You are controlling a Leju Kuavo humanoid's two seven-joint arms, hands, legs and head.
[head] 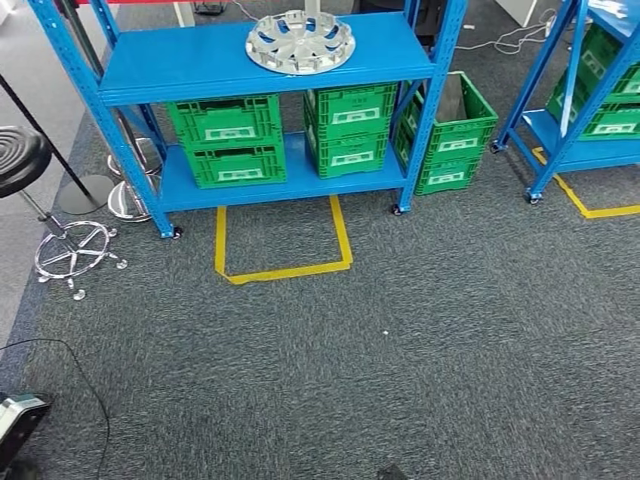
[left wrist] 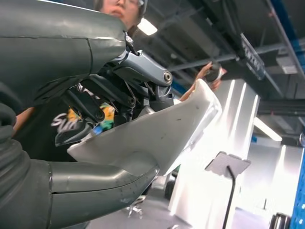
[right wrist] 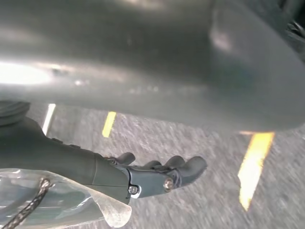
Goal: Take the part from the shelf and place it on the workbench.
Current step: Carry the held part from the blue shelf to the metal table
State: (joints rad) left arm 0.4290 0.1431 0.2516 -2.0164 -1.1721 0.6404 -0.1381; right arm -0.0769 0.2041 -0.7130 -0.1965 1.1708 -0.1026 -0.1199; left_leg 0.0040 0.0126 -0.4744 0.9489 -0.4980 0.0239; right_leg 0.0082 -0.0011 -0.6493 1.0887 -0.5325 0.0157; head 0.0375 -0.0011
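Grey carpet point(head: 377, 380) fills the foreground of the head view. Beyond it, a silver wheel cover point(head: 300, 42) lies flat on the upper board of the blue shelf point(head: 226, 60), above green crates point(head: 226, 140). Left hand point(left wrist: 118, 102): fingers point(left wrist: 144, 67) curled around a white panel point(left wrist: 162, 129), holding it up. Right hand point(right wrist: 151, 174): fingers point(right wrist: 190, 167) extended, apart, holding nothing, over carpet with yellow tape point(right wrist: 255, 167).
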